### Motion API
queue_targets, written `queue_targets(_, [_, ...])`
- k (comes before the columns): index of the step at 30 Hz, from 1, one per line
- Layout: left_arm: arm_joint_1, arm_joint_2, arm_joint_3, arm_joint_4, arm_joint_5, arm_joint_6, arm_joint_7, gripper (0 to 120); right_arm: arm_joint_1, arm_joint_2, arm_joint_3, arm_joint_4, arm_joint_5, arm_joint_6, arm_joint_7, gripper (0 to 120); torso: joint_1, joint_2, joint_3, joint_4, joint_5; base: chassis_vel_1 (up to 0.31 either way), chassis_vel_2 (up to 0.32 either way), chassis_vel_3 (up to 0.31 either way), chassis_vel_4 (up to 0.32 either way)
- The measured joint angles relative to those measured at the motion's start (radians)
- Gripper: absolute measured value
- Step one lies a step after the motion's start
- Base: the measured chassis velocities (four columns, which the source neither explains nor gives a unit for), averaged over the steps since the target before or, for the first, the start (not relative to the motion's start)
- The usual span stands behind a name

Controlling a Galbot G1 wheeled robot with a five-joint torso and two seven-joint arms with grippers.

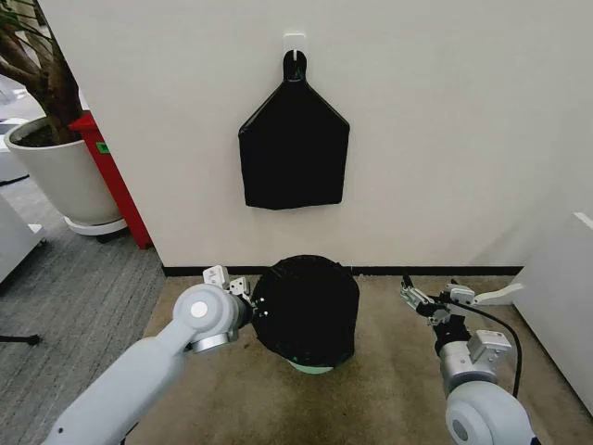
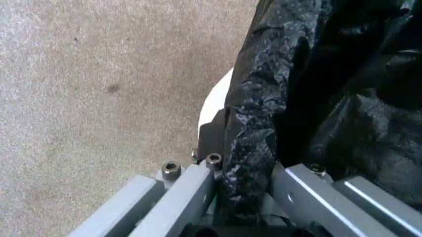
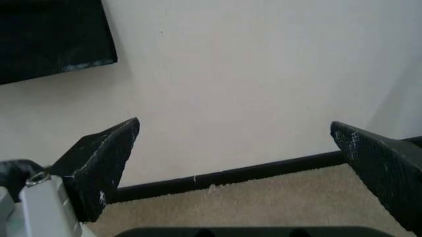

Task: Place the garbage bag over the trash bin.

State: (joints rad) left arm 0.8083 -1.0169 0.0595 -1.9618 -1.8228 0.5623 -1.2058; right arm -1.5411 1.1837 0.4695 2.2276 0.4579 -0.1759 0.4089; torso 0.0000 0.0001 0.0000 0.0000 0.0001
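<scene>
Two grippers low over beige carpet (image 1: 389,389), left gripper (image 1: 248,298) clenched on a crinkly fold of glossy garbage bag (image 1: 309,311) draped over the round cream trash bin (image 1: 313,367), right gripper (image 1: 428,301) spread wide, holding nothing, well apart to the right.

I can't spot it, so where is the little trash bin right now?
In the head view, the trash bin stands on the carpet before the wall, draped by the garbage bag.
</scene>
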Motion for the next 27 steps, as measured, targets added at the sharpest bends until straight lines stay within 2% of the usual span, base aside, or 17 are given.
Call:
queue_targets(11, [-0.033,-0.106,0.078,0.112,0.061,0.029,-0.034,0,0.016,0.013,-0.014,-0.004,0.008,0.002,0.019,100,0.000,0.000,0.000,-0.0001,0.0000,0.000,0.000,0.000,0.000])
queue_targets(17, [-0.031,-0.136,0.089,0.146,0.093,0.042,-0.041,0,0.017,0.016,-0.015,-0.006,0.012,0.002,0.030,100,0.000,0.000,0.000,0.0000,0.0000,0.000,0.000,0.000,0.000])
queue_targets(25, [-0.009,-0.142,0.090,0.163,0.116,0.053,-0.031,0,0.016,0.015,-0.015,-0.003,0.015,0.001,0.035,100,0.000,0.000,0.000,0.0001,0.0001,0.000,0.000,0.000,0.000])
queue_targets(27, [-0.007,-0.143,0.090,0.163,0.116,0.055,-0.031,3,0.016,0.015,-0.015,-0.003,0.015,0.001,0.036,100,0.000,0.000,0.000,0.0001,0.0001,0.000,0.000,0.000,0.000])
